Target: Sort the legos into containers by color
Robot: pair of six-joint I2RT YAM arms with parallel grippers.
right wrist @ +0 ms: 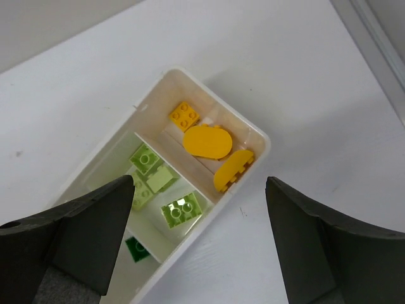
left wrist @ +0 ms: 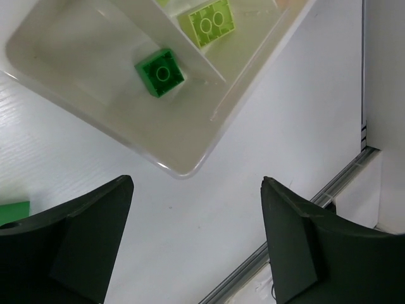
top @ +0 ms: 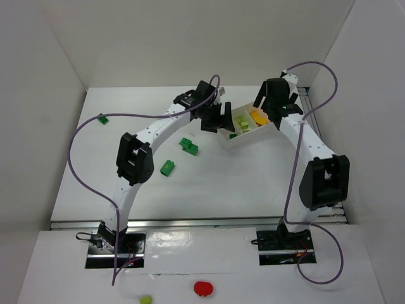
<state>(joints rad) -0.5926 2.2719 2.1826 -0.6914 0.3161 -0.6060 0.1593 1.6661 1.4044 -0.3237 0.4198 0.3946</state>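
Note:
The white divided tray sits at the back centre-right. In the right wrist view its compartments hold orange pieces, lime bricks and one dark green brick. The left wrist view shows the same green brick and a lime brick in the tray. My left gripper is open and empty at the tray's left end. My right gripper is open and empty over the tray's right end. Loose green bricks lie on the table.
A red round thing and a lime blob lie on the front ledge. A metal rail runs along the table's edge by the tray. White walls enclose the table on three sides.

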